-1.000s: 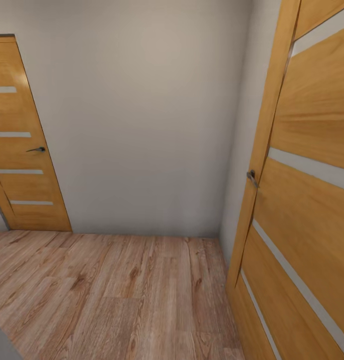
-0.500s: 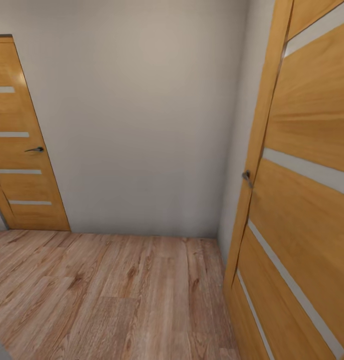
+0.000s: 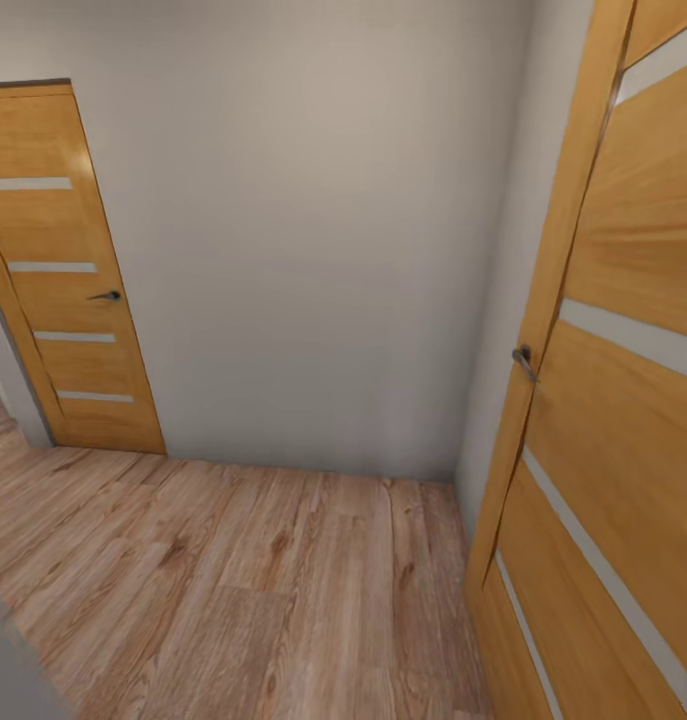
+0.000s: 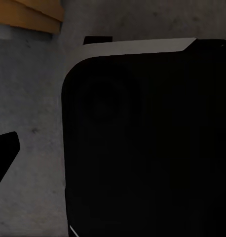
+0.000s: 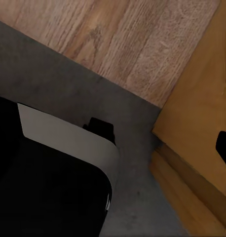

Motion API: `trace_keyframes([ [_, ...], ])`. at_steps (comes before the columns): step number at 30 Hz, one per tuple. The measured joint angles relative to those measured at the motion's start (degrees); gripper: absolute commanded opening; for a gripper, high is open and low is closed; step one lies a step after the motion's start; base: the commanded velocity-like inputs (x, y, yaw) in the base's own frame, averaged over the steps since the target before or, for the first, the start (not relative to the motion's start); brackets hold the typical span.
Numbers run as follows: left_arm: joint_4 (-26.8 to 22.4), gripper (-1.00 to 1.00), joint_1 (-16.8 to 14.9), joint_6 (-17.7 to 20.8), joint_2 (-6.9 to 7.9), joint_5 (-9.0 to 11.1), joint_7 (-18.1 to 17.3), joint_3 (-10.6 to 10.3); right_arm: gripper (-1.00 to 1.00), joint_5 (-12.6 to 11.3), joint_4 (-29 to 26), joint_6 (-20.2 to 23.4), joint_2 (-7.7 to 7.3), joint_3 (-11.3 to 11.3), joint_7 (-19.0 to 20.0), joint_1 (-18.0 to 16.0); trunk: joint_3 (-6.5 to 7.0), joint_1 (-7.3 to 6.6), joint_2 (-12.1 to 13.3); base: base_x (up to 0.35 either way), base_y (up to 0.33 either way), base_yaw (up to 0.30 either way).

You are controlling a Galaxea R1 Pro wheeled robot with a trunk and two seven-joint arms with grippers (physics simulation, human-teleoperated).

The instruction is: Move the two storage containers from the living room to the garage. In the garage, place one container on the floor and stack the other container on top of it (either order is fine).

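wall (image 3: pixel 313 230): plain pale grey, straight ahead in the head view, meeting a second wall at a corner on the right.
far door (image 3: pixel 68 270): orange wood, four pale horizontal slits, dark lever handle (image 3: pixel 107 296); stands at the left end of the wall, closed as far as can be told.
near door (image 3: pixel 623 400): same orange wood with pale slits, close on the right and seen at a steep angle; dark handle (image 3: pixel 523 362) at its edge.
wood floor (image 3: pixel 233 580): light wood planks, running from the wall toward the camera.
concrete floor (image 5: pixel 68 89): dark grey, rough; borders the wood planks along a straight line in the right wrist view, beside the foot of an orange wood door; seen also in the left wrist view.
robot body (image 4: pixel 147 143): black rounded mass with a pale grey rim, seen in both wrist views, above the concrete.
left gripper: state cannot be told.
right gripper: state cannot be told.
storage containers: location cannot be told from these views.
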Motion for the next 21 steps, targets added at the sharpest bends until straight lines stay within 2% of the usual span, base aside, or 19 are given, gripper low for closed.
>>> trace_keyframes([
  [5, -0.02, 1.00, 0.00, 0.00, -0.04, 0.00, -0.02, 0.00, 1.00, 0.00, 0.00, 0.00, 0.00, 0.00, -0.01, 0.00, 0.00, 0.00, 0.00, 0.124, -0.198, 0.003],
  [14, -0.04, 1.00, 0.00, 0.00, -0.05, 0.00, 0.00, 0.00, 1.00, 0.00, 0.00, 0.00, 0.00, 0.00, 0.00, 0.00, 0.00, 0.01, 0.00, 0.026, -0.026, 0.000],
  [21, 0.03, 1.00, 0.00, 0.00, 0.11, 0.00, -0.06, 0.00, 1.00, 0.00, 0.00, 0.00, 0.00, 0.00, 0.02, 0.00, 0.00, -0.02, 0.00, 0.235, -0.001, 0.000],
])
